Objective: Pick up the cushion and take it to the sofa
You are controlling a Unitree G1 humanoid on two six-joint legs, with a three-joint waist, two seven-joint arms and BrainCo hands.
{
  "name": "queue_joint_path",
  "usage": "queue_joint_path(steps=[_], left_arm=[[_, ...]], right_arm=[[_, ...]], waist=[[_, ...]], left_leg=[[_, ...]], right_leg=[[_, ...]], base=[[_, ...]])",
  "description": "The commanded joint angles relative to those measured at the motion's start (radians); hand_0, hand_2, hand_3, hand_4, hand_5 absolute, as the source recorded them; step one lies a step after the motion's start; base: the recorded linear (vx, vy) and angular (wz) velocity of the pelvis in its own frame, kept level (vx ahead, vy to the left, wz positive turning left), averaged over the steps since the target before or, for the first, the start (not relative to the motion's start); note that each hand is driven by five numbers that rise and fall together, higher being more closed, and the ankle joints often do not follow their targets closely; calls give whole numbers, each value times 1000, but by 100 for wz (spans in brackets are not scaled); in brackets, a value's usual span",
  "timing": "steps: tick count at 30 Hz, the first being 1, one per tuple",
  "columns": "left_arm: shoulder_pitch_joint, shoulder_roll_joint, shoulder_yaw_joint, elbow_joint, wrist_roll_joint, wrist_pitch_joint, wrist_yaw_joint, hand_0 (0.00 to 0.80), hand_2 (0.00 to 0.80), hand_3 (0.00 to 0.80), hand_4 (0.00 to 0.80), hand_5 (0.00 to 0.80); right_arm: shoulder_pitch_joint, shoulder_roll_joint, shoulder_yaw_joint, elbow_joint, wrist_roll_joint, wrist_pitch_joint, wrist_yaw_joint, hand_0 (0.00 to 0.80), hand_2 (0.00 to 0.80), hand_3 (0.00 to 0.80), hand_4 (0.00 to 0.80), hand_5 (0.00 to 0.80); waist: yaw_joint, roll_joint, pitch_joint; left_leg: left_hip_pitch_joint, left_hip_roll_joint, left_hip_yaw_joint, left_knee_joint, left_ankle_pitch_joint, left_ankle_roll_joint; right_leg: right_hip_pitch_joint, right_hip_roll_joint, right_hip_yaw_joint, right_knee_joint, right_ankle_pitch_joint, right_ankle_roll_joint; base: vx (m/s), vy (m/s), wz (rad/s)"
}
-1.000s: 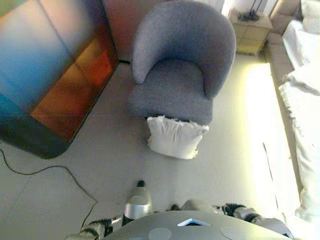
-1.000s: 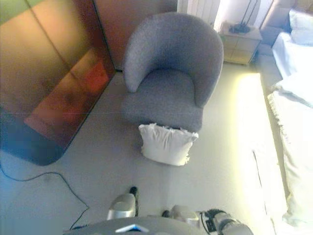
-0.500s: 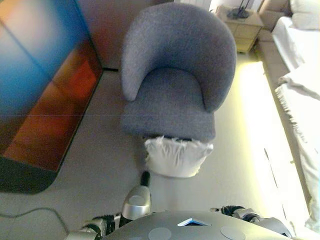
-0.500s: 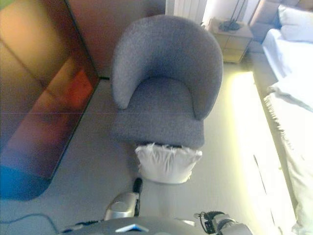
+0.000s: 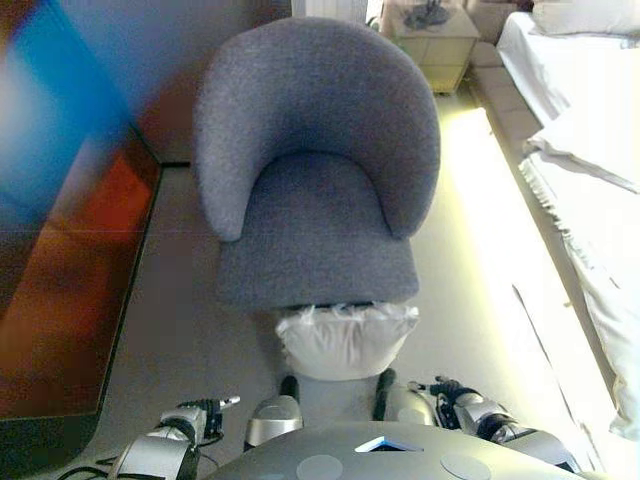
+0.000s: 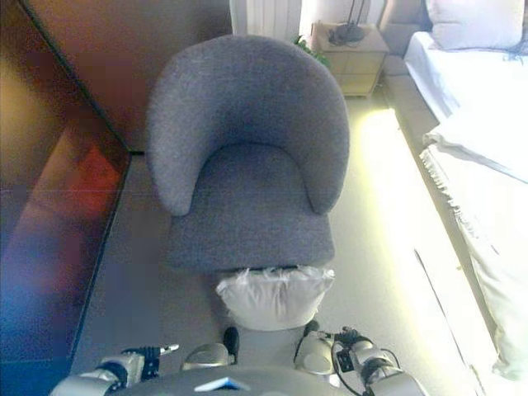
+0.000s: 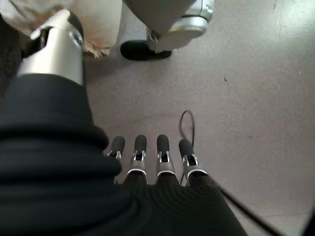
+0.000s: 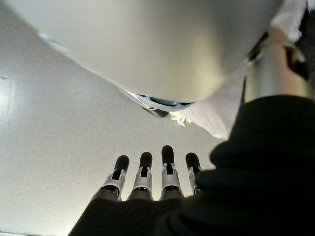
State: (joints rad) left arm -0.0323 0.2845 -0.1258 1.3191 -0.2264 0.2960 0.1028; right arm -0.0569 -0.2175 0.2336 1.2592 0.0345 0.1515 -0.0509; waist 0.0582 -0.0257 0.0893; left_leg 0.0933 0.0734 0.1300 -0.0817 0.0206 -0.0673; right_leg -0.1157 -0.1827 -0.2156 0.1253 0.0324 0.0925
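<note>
Right now the white cushion (image 5: 345,340) lies on the grey floor (image 6: 132,297), pressed against the front edge of the grey armchair (image 5: 315,180), which rises at 12 o'clock from it. The cushion sits close in front of the robot, roughly at 12 o'clock in the head views, and neither hand touches it.

At about 7 o'clock in the head views the left hand (image 7: 147,157) hangs low, its fingers straight and side by side, pointing down at bare floor, with nothing held (the thumb stands apart from them). In its wrist view a corner of the cushion shows past the thumb.

At about 5 o'clock the right hand (image 8: 152,172) hangs the same way, fingers straight in a row over bare floor, empty. A white edge of the cushion shows in its wrist view too.

A dark, glossy panel (image 5: 60,260) fills the 9 o'clock side. A bed with white bedding (image 6: 478,124) runs along the 3 o'clock side, and a small bedside cabinet (image 6: 346,54) stands at about 1 o'clock beyond the armchair
</note>
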Motion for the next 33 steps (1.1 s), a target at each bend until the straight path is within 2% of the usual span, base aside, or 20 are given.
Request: queue_joint_path(steps=[1,4,8,12,14,16,17,19,21,24,27,29,33], left_arm=[[-28,-2,16,41,-25,7,26,0,0,0,0,0],[-28,-13,20,46,-3,-1,33,0,0,0,0,0],[-43,-38,8,52,-36,-11,58,0,0,0,0,0],[-67,-58,-7,36,-121,-38,91,0,0,0,0,0],[-86,-64,-9,23,-147,-62,100,0,0,0,0,0],[-106,-65,-20,8,-149,-94,101,0,0,0,0,0],[-122,-64,-30,-6,-151,-137,96,0,0,0,0,0],[-157,-56,-55,-26,-173,-195,96,0,0,0,0,0],[-197,-49,-75,-37,-185,-197,133,0,0,0,0,0],[-249,-39,-86,-51,-244,-196,197,0,0,0,0,0],[-304,-26,-93,-74,-277,-229,222,0,0,0,0,0],[-351,-16,-111,-110,-282,-255,248,0,0,0,0,0],[-414,-10,-139,-169,-300,-302,324,0,0,0,0,0]], right_arm=[[-17,-50,-6,15,-47,10,22,0,0,0,0,0],[-26,-52,7,24,-40,19,21,0,0,0,0,0],[-65,-58,22,26,-13,31,0,0,0,0,0,0],[-107,-75,39,11,13,47,-49,0,0,0,0,0],[-121,-83,45,4,29,43,-76,0,0,0,0,0],[-131,-90,46,0,52,11,-103,0,0,0,0,0],[-146,-94,47,-10,77,-25,-137,0,0,0,0,0],[-186,-102,50,-31,124,-65,-188,0,0,0,0,0],[-232,-104,57,-42,144,-89,-232,0,0,0,0,0],[-305,-105,70,-58,150,-94,-286,0,0,0,0,0],[-374,-110,86,-82,151,-102,-330,0,0,0,0,0],[-428,-123,96,-110,160,-102,-365,0,0,0,0,0],[-492,-149,98,-147,166,-95,-420,0,0,0,0,0]], waist=[[-2,1,39],[14,-6,34],[33,4,49],[43,24,95],[38,33,124],[30,41,149],[26,46,173],[19,50,215],[15,49,245],[8,48,294],[0,47,349],[-2,47,388],[-12,47,431]], left_leg=[[-69,-10,-16,98,-69,50],[-78,11,-18,118,-68,24],[-130,33,-36,151,-58,-1],[-212,25,-67,191,-48,-14],[-247,33,-46,208,-36,-22],[-279,41,-23,220,-22,-30],[-307,43,-16,224,-13,-33],[-373,42,-22,262,-11,-31],[-426,39,-21,293,-18,-26],[-491,28,-20,314,-27,-16],[-563,12,-23,340,-27,-5],[-633,3,-24,370,-24,9],[-725,-4,-30,395,-22,19]], right_leg=[[98,-19,6,-66,-29,34],[139,-11,-18,-111,-29,23],[135,-5,-44,-125,-38,3],[96,-4,-52,-123,-44,-14],[75,-7,-67,-122,-45,-19],[50,-13,-83,-116,-45,-21],[22,-15,-85,-106,-46,-23],[-46,-22,-78,-65,-50,-26],[-108,-29,-73,-26,-49,-27],[-198,-34,-60,27,-46,-23],[-293,-45,-47,71,-37,-15],[-384,-54,-28,156,-52,-12],[-489,-57,-7,190,-44,-5]], base=[[215,-162,2],[143,-159,18],[2,-102,16],[-124,4,9],[-184,46,14],[-165,40,23],[-191,39,37],[-203,33,25],[-127,38,12],[-101,73,18],[-139,97,5],[-122,93,9],[-63,34,13]])
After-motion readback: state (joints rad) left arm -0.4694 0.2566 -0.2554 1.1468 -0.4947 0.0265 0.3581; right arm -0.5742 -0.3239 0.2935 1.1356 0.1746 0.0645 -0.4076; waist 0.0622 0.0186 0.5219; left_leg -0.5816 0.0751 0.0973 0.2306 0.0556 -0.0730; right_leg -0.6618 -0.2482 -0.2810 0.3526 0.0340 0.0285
